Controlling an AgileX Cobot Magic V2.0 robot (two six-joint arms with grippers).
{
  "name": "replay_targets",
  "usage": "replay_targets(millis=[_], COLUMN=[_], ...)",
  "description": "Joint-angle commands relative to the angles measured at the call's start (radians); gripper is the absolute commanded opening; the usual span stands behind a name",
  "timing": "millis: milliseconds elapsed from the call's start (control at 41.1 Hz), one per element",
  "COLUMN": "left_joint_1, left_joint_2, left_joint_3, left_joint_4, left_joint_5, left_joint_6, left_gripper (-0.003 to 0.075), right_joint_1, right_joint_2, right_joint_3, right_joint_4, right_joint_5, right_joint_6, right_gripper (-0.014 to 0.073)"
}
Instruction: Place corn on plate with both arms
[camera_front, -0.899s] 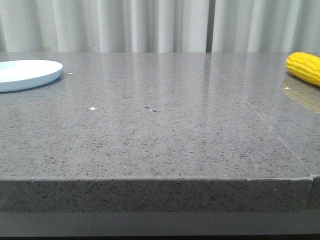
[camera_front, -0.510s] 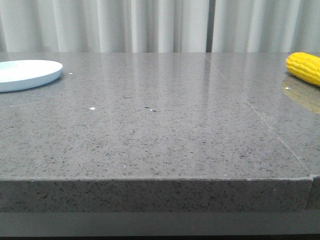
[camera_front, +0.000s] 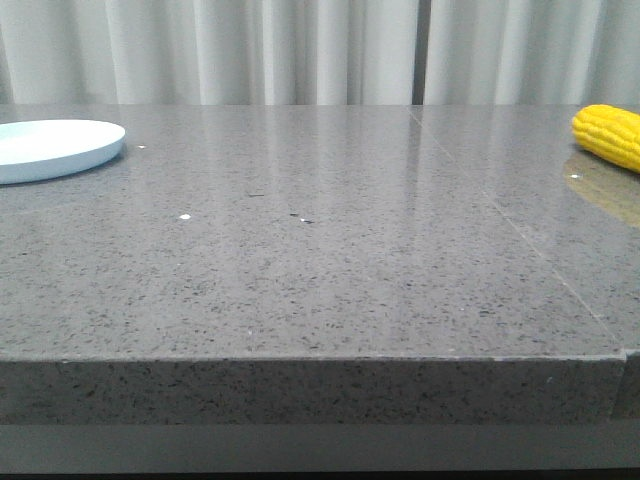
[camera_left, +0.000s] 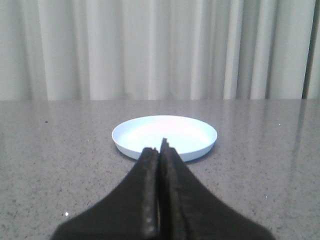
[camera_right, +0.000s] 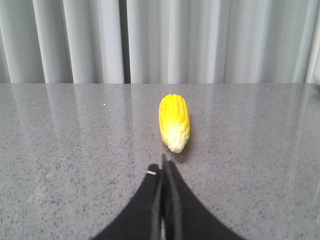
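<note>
Nothing is seen changed since earlier: the corn (camera_front: 608, 135) is left at the counter's (camera_front: 330, 270) far right, the plate (camera_front: 55, 148) far left, both hands clenched empty, so the task is unstarted.

We count one corn cob (camera_right: 174, 121), one plate (camera_left: 165, 136), two grippers, left (camera_left: 160, 150) and right (camera_right: 162, 167), on one table (camera_front: 330, 260)
</note>
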Motion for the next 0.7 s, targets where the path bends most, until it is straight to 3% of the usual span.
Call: replay_targets(millis=[0,122,243,462,680], left_joint_1=[-0.004,-0.004,-0.004,-0.004,-0.004], left_joint_2=[-0.015,-0.013,0.011,0.168,0.327], left_joint_3=[-0.038,-0.151,-0.32,-0.641,-0.811], left_joint_4=[-0.007,-0.007,-0.007,-0.007,-0.007], left_joint_5=[-0.1,-0.025,0.131,0.358,0.518], left_joint_6=[-0.008,-0.008,-0.008,-0.008,-0.008], left_gripper=[-0.002,-0.002,-0.002,-0.002,-0.002], right_joint_1=[-0.005,-0.005,-0.005,-0.005,-0.005], right_joint_2=[-0.018,-0.017,0.013,0.186,0.369], right_joint_3=[-0.088,-0.224,-0.368,-0.615,-0.777], right_joint_4=[-0.003,-0.003,-0.004,-0.004,-0.003], right_joint_5=[-0.063,0.074,0.199,0.389,0.563], right_joint_6=[-0.003,-0.003,-0.003,-0.003,-0.003], right_gripper=[-0.0067,-0.0067,-0.0067,-0.0067,-0.0067])
